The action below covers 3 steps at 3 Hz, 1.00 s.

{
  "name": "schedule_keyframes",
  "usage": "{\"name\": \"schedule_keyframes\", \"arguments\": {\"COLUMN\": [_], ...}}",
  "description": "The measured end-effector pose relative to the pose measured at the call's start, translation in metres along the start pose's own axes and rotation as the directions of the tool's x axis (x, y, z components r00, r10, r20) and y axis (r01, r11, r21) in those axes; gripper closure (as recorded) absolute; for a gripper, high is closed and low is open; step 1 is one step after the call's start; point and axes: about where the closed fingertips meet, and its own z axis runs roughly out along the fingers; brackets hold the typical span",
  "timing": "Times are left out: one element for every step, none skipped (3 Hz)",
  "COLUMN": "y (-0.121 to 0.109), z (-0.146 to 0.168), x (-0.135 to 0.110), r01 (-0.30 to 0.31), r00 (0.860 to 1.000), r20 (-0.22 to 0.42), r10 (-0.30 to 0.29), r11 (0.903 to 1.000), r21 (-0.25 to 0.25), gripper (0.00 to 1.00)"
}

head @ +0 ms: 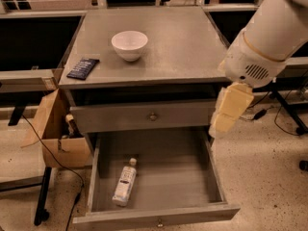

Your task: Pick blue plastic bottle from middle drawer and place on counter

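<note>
The small, pale whitish-blue plastic bottle with a white cap (125, 182) lies on its side in the left part of the wide grey middle drawer (215, 177), which stands open. The robot's cream-coloured hand (230, 110) hangs at the right side of the cabinet, well apart from the bottle; whether its fingers are apart or together cannot be told. The step seems to be the reach: next the hand should go down and left, take the bottle across its slim body, then lift it to the broad grey tabletop (183, 42), clear of the white round bowl (129, 44).

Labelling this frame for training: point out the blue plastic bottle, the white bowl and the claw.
blue plastic bottle (124, 186): camera view, mid-body.
white bowl (129, 44): camera view, outer wall.
claw (221, 123): camera view, pale lower tip, over the right side of the middle drawer (168, 172).
</note>
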Motion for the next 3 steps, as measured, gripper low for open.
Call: {"name": "schedule_keyframes", "arguments": {"y": [0.009, 0.042, 0.086], "z": [0.063, 0.118, 0.173], "x": [-0.036, -0.062, -0.073], "r01": [-0.112, -0.29, -0.488], "r00": [0.991, 0.937, 0.829], "r20": [0.069, 0.131, 0.111], "r10": [0.119, 0.323, 0.548], "r11": [0.9887, 0.931, 0.8061], "r21": [-0.1, -0.222, -0.335], "gripper": [0.0, 0.0, 0.0]}}
